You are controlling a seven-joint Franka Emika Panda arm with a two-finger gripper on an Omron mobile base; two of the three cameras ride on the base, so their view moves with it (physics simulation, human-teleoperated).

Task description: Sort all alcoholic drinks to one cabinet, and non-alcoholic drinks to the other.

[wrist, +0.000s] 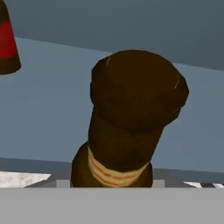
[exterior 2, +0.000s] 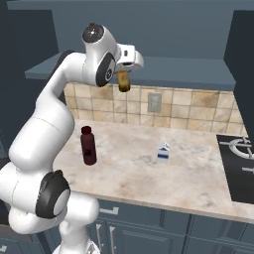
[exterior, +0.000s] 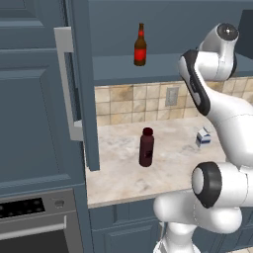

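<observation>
I have the jaws closed on the tan-label beer bottle (wrist: 131,127), held aloft near the open cabinet's shelf (exterior: 163,66), where the red-label beer bottle (exterior: 140,46) stands at its left end. Glass: stiff, slick, breakable; I judge mid-body safest.

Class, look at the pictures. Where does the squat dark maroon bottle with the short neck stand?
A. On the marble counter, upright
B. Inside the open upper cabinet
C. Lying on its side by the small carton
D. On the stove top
A: the maroon bottle stands upright on the counter, left of the small carton, while the red-labelled beer bottle stands up in the cabinet.
</observation>
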